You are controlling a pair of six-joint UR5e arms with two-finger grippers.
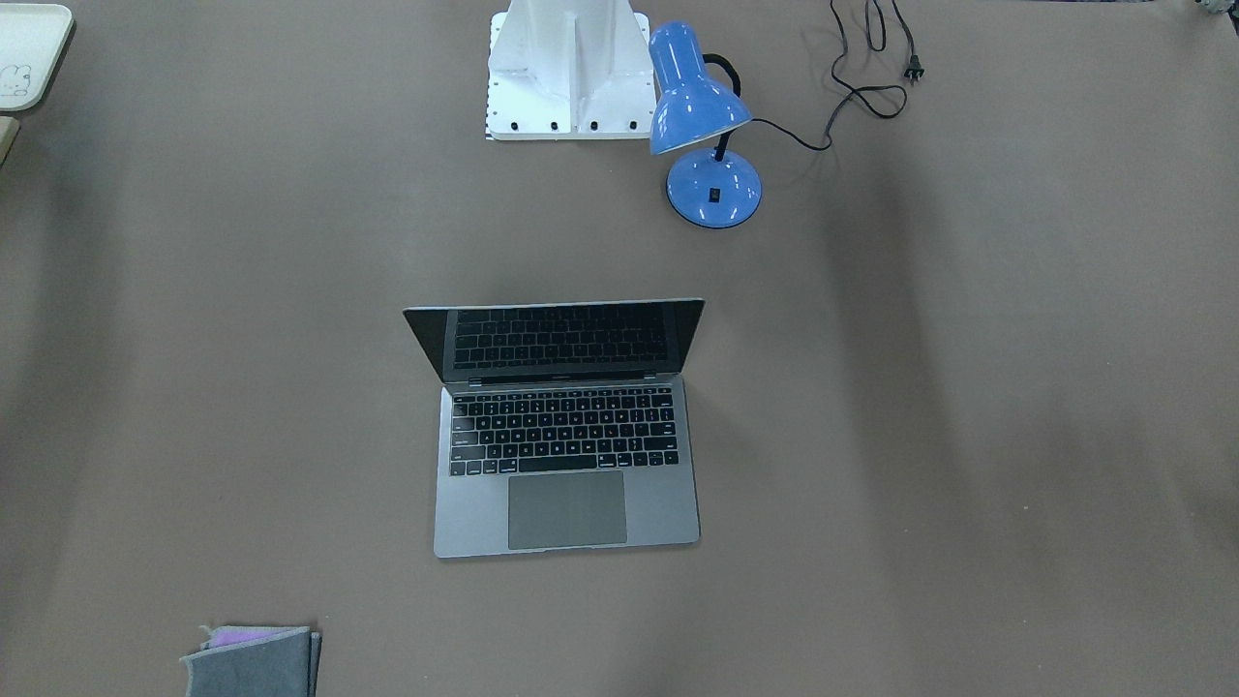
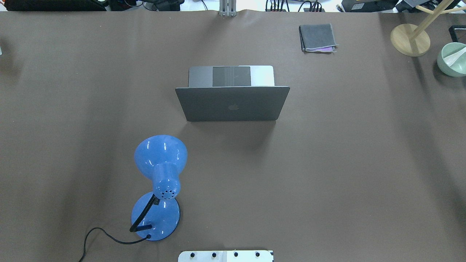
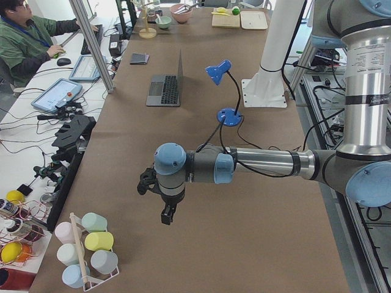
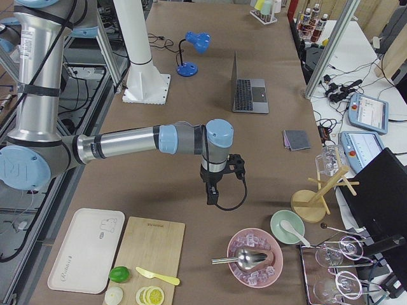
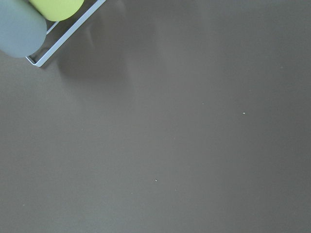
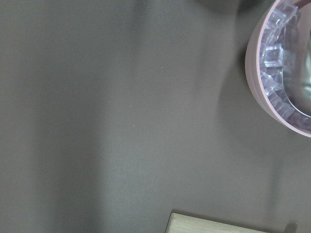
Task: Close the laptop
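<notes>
The grey-silver laptop [image 1: 566, 465] stands open in the middle of the table, its keyboard and trackpad facing away from the robot. Its lid with the apple logo [image 2: 233, 105] faces the robot. It also shows in the exterior left view [image 3: 165, 90] and the exterior right view [image 4: 248, 94]. My left gripper [image 3: 166, 217] hangs over bare table far from the laptop, near the table's left end. My right gripper [image 4: 212, 196] hangs over bare table near the right end. I cannot tell whether either is open or shut. Neither wrist view shows fingers.
A blue desk lamp [image 2: 160, 163] with a black cord stands between the robot base [image 1: 571, 68] and the laptop. A folded grey cloth [image 2: 317, 37] lies beyond the laptop. A cup rack [image 3: 85, 250] is near the left gripper. A pink bowl of ice [image 4: 254, 257] and a cutting board [image 4: 146, 260] are near the right gripper.
</notes>
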